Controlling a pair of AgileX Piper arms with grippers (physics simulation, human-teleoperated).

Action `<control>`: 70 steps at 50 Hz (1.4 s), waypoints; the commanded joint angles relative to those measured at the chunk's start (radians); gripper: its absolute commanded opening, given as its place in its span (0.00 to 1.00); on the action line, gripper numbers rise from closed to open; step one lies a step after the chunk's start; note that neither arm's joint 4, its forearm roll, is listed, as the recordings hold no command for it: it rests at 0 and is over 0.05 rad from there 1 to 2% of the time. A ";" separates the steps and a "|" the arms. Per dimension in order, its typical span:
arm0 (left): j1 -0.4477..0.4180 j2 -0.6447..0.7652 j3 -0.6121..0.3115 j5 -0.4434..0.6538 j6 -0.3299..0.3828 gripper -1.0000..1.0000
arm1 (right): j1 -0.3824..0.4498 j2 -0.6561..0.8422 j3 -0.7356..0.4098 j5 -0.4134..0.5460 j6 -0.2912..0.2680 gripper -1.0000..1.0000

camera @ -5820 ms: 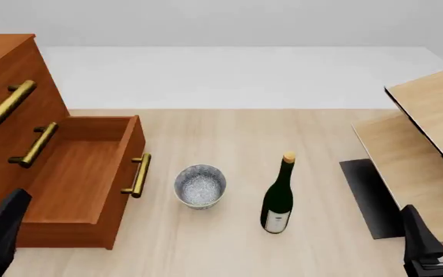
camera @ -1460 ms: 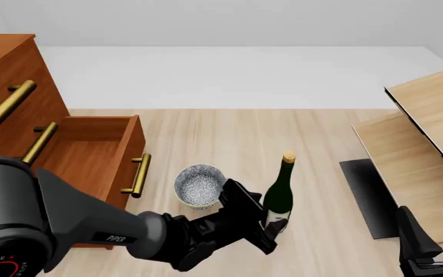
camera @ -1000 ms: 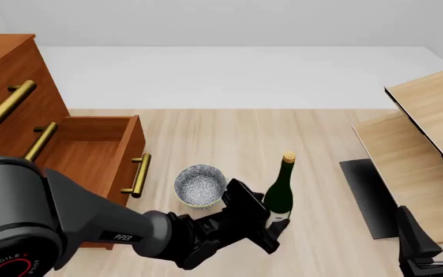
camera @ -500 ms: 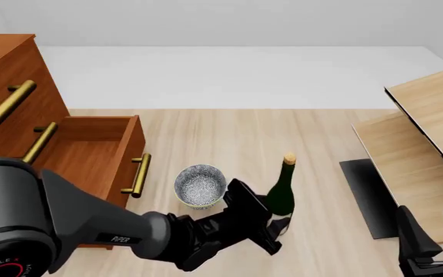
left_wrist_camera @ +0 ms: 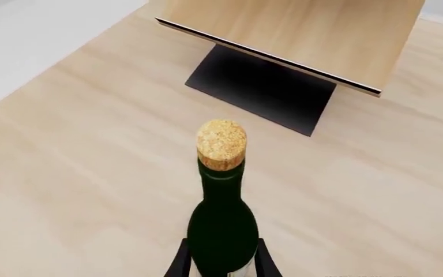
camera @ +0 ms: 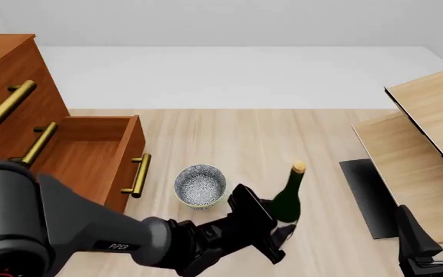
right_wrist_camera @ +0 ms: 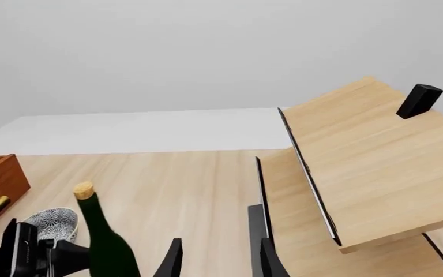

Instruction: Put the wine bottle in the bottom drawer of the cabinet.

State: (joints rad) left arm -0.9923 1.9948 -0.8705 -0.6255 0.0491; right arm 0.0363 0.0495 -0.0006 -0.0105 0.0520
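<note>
Front view: the bottle (camera: pixel 288 199) leans its cork to the right, its lower body pinched between the left jaws (camera: pixel 271 231), which hold it over the desk (camera: pixel 229 133). From the left wrist camera the dark fingers (left_wrist_camera: pixel 177 262) press both sides of the green glass just below the shoulder, the cork straight ahead of them. Just beside the left jaws, on their cabinet side, stands a speckled cup (camera: pixel 200 185). Beyond the cup the bottom drawer (camera: pixel 83 173) is pulled out of the cabinet (camera: pixel 6 86), well apart from the bottle. The right jaws (right_wrist_camera: pixel 215 257) are spread with nothing between them, low at the near right, with pale boards (camera: pixel 429 133) ahead of them and the bottle off to their left
</note>
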 commanded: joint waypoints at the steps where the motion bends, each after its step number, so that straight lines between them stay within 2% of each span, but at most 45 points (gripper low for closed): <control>1: -0.001 -0.010 0.007 -0.029 -0.036 0.00 | 0.000 -0.002 0.000 0.003 -0.001 1.00; 14: -0.005 -0.034 0.004 -0.007 -0.020 0.00 | -0.001 -0.008 0.000 0.007 0.000 1.00; 25: 0.010 -0.113 0.018 0.030 -0.003 0.00 | 0.000 -0.007 0.001 0.006 0.000 1.00; 42: 0.052 -0.193 0.036 0.087 0.005 0.00 | 0.000 0.001 0.000 0.000 0.000 1.00; 44: 0.053 -0.217 0.046 0.090 -0.013 0.00 | 0.000 -0.001 0.000 0.001 0.001 1.00; 49: 0.067 -0.248 0.055 0.119 0.024 0.00 | 0.001 0.002 0.000 -0.001 0.001 1.00; 50: 0.071 -0.247 0.043 0.151 0.062 0.00 | 0.001 0.004 0.000 -0.003 0.002 1.00; 55: 0.093 -0.268 0.009 0.233 0.072 0.00 | -0.001 0.003 0.000 0.000 0.002 1.00; 56: 0.119 -0.247 -0.021 0.289 0.093 0.00 | -0.001 0.007 0.000 -0.004 0.002 1.00; 58: 0.142 -0.275 -0.022 0.307 0.095 0.00 | -0.001 0.005 0.000 -0.002 0.002 1.00; 59: 0.171 -0.272 -0.038 0.350 0.095 0.00 | -0.002 0.004 0.000 -0.001 0.002 1.00; 61: 0.249 -0.265 -0.059 0.435 0.087 0.00 | -0.003 -0.001 0.000 0.004 0.003 1.00; 62: 0.218 -0.277 -0.082 0.458 0.017 0.00 | -0.003 -0.001 0.000 0.003 0.003 1.00; 63: 0.222 -0.344 -0.059 0.447 0.005 0.00 | -0.003 -0.003 0.000 0.005 0.004 1.00; 66: 0.196 -0.377 -0.081 0.500 0.017 0.00 | -0.002 0.000 0.000 0.002 0.004 1.00; 70: 0.257 -0.430 -0.068 0.554 0.095 0.00 | -0.002 0.005 0.000 -0.003 0.006 1.00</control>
State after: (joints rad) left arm -0.8269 1.6659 -0.9020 -0.2274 0.1382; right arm 0.0349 0.0545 -0.0005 -0.0137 0.0582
